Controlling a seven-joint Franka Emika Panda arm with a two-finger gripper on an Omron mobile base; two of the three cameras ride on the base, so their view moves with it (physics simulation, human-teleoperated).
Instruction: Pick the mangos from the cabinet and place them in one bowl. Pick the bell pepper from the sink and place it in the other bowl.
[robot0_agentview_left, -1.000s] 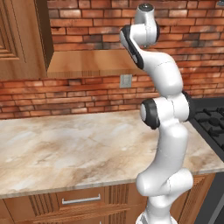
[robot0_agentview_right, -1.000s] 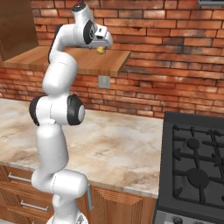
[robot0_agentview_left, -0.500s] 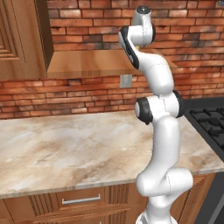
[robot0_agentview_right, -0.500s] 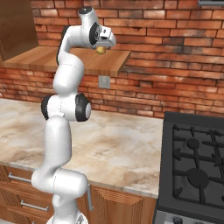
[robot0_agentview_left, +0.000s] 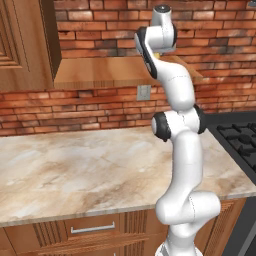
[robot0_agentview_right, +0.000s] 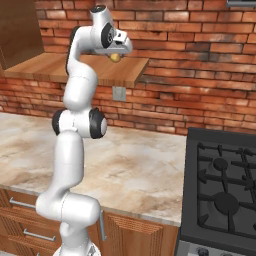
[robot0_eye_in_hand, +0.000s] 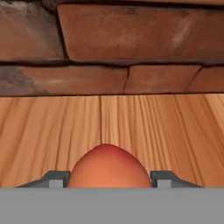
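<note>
Early stage, judging by the layout: the two-finger gripper (robot0_eye_in_hand: 108, 179) is up at the brown wooden cabinet's plain shelf board (robot0_agentview_right: 60, 67), jaws closed against both sides of a small oval orange-red mango (robot0_eye_in_hand: 107, 168), which sits between the finger tips (robot0_eye_in_hand: 56, 178) at 6 o'clock in the hand view. Whether the fruit is lifted or resting on the board, cannot tell. In the right base view the mango (robot0_agentview_right: 115, 57) shows yellow just under the hand, at about 12 o'clock. Left to do: carry this mango to a bowl, fetch any other mango, then the pepper. Below, a beige marble counter (robot0_agentview_left: 90, 170) runs along a red brick wall (robot0_agentview_left: 100, 105), with a grey wall outlet (robot0_agentview_left: 143, 92), wooden drawers (robot0_agentview_left: 95, 230) and a black gas cooktop (robot0_agentview_right: 222, 185) at 4 o'clock.
</note>
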